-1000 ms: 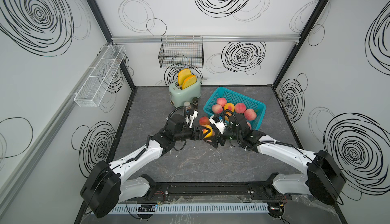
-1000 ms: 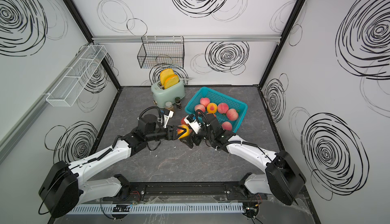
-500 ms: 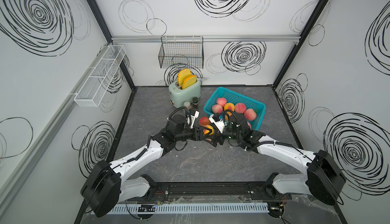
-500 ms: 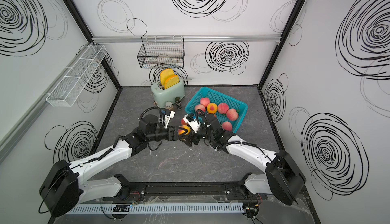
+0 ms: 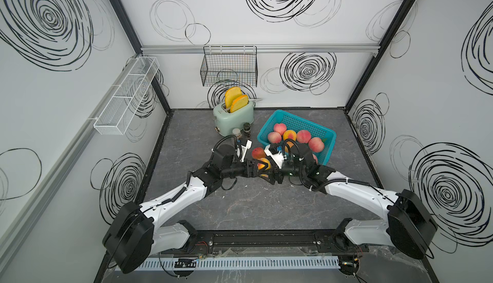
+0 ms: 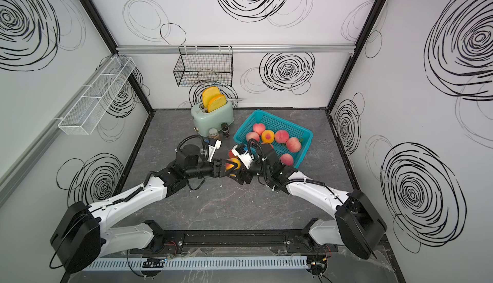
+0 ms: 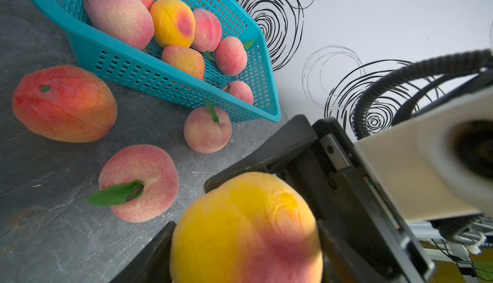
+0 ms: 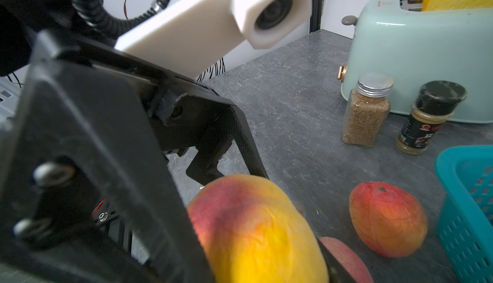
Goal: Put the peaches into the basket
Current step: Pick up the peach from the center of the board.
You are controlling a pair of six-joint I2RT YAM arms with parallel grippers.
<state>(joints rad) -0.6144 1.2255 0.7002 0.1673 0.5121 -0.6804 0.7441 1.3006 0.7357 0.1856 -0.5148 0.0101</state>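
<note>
A yellow-orange peach (image 5: 263, 165) (image 6: 232, 165) (image 7: 245, 228) (image 8: 256, 231) hangs just above the floor in front of the basket. My left gripper (image 5: 260, 166) (image 7: 245, 255) is shut on it from one side. My right gripper (image 5: 268, 171) (image 8: 256, 244) grips the same fruit from the opposite side, its fingers pressed against the skin. The teal basket (image 5: 301, 120) (image 6: 272, 120) (image 7: 149, 73) (image 8: 469, 188) holds several peaches (image 5: 289, 135) (image 7: 120, 20). Loose on the floor lie a red-orange peach (image 5: 258, 152) (image 7: 64, 103) (image 8: 386, 219) and two pink ones (image 7: 138, 183) (image 7: 206, 129).
A mint toaster (image 5: 234, 115) (image 8: 416, 55) with two toast slices stands left of the basket. Two spice jars (image 8: 366, 108) (image 8: 426, 116) stand in front of it. A black wire basket (image 5: 229, 68) and a white mesh rack (image 5: 125, 100) hang on the walls.
My right gripper's jaws have narrowed onto the yellow-orange peach that the left gripper holds. The left gripper's hold is unchanged and both arms have barely shifted.
</note>
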